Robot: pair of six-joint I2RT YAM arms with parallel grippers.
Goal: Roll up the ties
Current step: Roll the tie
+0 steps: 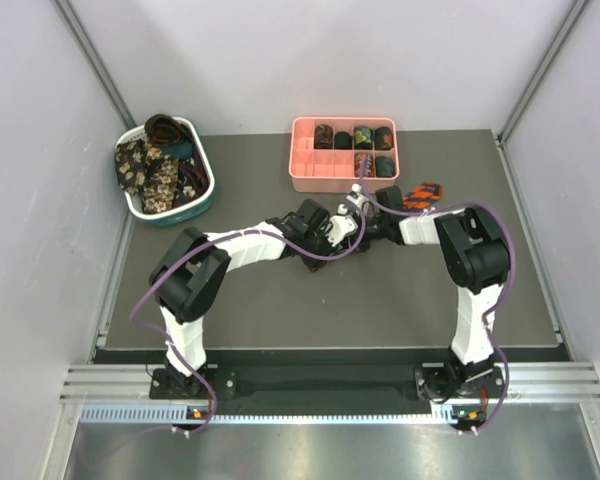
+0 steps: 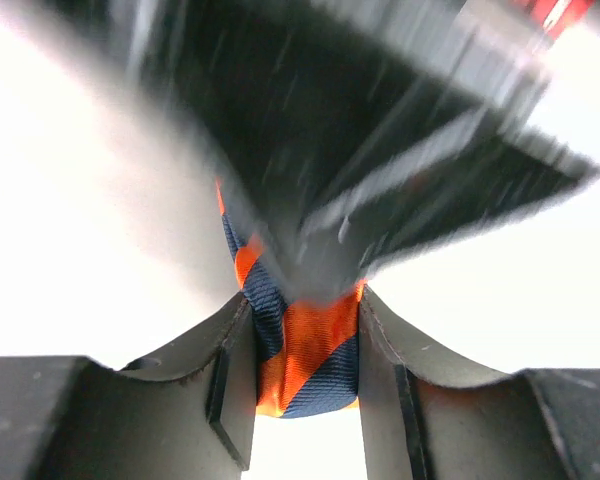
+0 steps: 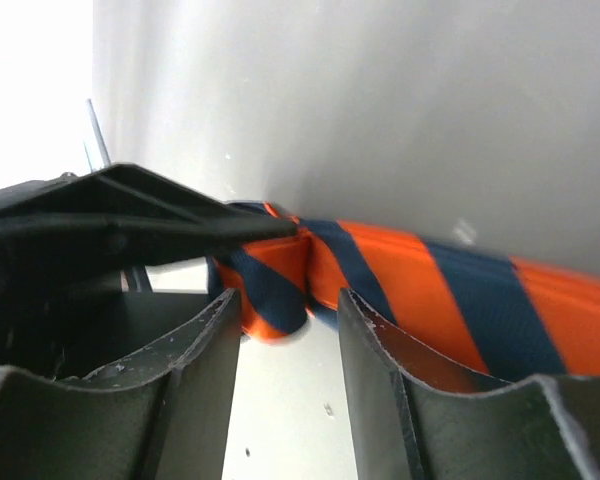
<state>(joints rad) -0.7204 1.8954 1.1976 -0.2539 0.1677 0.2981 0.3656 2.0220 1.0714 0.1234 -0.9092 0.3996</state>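
Observation:
An orange and navy striped tie point(image 2: 310, 355) is pinched between my left gripper's point(image 2: 305, 335) fingers, which are shut on a folded end of it. In the right wrist view the tie point(image 3: 430, 285) runs off to the right, its folded end just past my right gripper point(image 3: 288, 300), whose jaws stand apart around it. From above, both grippers meet at mid-table: the left point(image 1: 330, 240) and the right point(image 1: 353, 220). The tie's far end point(image 1: 421, 192) lies beside the right arm. Several rolled ties point(image 1: 361, 136) sit in the pink tray point(image 1: 310, 170).
A white-and-teal basket point(image 1: 202, 200) at the back left holds a heap of floral and dark ties point(image 1: 150, 165). Grey walls close in both sides and the back. The dark mat point(image 1: 380, 300) covers the table in front of the grippers.

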